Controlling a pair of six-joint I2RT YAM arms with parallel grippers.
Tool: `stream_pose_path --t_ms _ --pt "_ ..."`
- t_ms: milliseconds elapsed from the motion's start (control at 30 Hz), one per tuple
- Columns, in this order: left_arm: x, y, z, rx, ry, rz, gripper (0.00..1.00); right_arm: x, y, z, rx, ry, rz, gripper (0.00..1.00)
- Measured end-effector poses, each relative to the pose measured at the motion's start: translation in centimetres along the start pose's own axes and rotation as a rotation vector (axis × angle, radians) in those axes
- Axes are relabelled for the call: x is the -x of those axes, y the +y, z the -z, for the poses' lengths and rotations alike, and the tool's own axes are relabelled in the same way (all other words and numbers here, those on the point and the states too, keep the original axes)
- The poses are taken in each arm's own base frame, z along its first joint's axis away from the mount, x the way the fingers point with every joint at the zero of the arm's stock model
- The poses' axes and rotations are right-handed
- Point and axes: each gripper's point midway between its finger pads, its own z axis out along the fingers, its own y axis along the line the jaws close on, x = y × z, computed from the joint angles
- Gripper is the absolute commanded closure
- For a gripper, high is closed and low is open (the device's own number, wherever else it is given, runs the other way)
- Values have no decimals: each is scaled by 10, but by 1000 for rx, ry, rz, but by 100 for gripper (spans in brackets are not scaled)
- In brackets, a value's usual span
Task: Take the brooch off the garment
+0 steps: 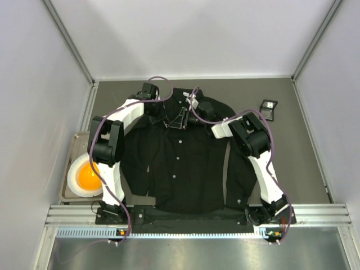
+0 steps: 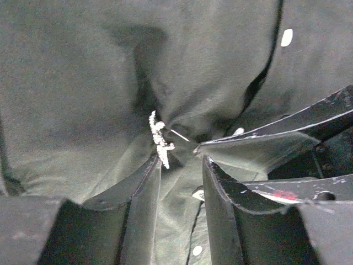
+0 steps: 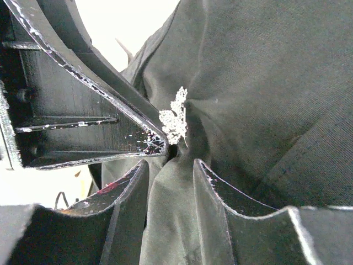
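Note:
The garment (image 1: pixel 185 163) is a black shirt lying flat on the table. The brooch (image 2: pixel 160 139) is a small white jagged ornament pinned near the placket, with its pin showing beside it. It also shows in the right wrist view (image 3: pixel 175 118). Both grippers meet at it near the collar. My left gripper (image 2: pixel 182 163) is open, its fingers (image 2: pixel 138 204) over folded cloth with the brooch at the left fingertip. My right gripper (image 3: pixel 171 163) is partly open at a raised fold of the garment (image 3: pixel 265 99) just below the brooch. In the top view the brooch is hidden by the left gripper (image 1: pixel 169 117) and the right gripper (image 1: pixel 180 122).
A small black box (image 1: pixel 269 108) lies at the back right of the table. A grey tray (image 1: pixel 72 194) with a white plate holding something orange (image 1: pixel 85 177) stands at the left edge. White buttons (image 2: pixel 286 37) run down the shirt front. Walls close in three sides.

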Motion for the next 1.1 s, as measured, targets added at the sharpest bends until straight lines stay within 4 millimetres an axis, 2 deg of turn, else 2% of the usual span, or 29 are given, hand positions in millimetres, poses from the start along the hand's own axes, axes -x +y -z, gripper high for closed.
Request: stream_pose_path --t_ms 200,400,533,667,800,933,1100 --pt "14 -21 3 -99 -48 14 54 4 4 2 8 -14 11 62" --pt "23 -36 4 -169 -75 24 53 4 0 3 -14 -26 15 66" --pt "24 -38 4 -177 -79 24 54 6 -2 3 -22 -28 20 69" --pt "25 -37 3 -173 -82 25 48 12 1 1 -21 -35 31 69" --pt "25 -27 6 -129 -111 35 44 8 -3 0 -45 -26 62 65" --pt "21 -14 33 -93 -161 64 42 1 -12 1 -116 -3 106 64" --pt "23 -5 85 -91 -286 90 39 -1 -9 -11 -203 29 219 61"
